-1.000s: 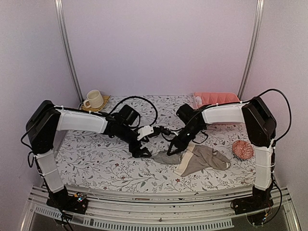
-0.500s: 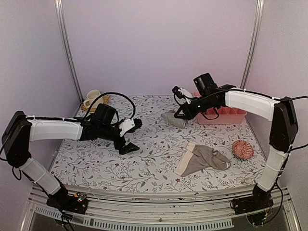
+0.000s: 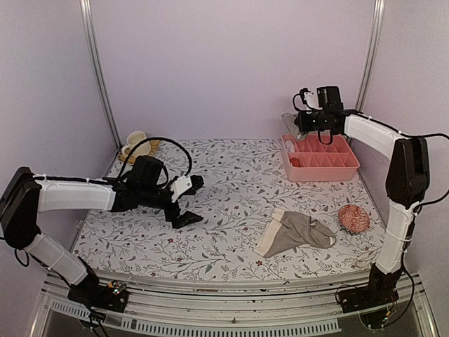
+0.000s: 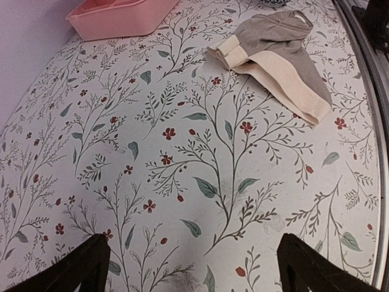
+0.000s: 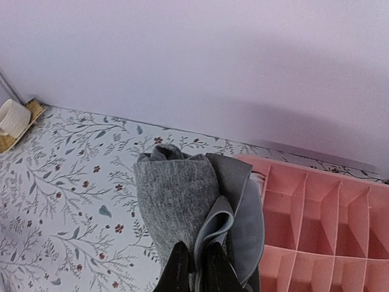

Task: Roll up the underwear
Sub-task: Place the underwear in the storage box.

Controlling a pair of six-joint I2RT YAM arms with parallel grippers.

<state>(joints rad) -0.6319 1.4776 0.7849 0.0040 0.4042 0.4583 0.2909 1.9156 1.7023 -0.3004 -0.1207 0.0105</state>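
Right end effector (image 5: 194, 266) lifted one grey brief (image 5: 179, 201); one taupe brief (image 3: 298, 232) stays.

Soft, even, pinkish light throughout; shadows are faint. All views are sharp, though the left wrist view bends the tabletop (image 4: 182, 152) at its edges.

Robot test booth, dressed up as a table at home

I'm working inside a lab cell: plain lilac walls (image 3: 231, 63), bare metal posts (image 3: 98, 77) in the back corners, and an aluminium rail frame (image 3: 231, 309) at the near edge carrying my left arm (image 3: 77, 194) and right arm (image 3: 372, 133). The homely bits look like props: floral tablecloth (image 3: 231, 175), cup (image 3: 135, 145), pink divided tray (image 3: 319, 173), taupe briefs (image 3: 298, 232).
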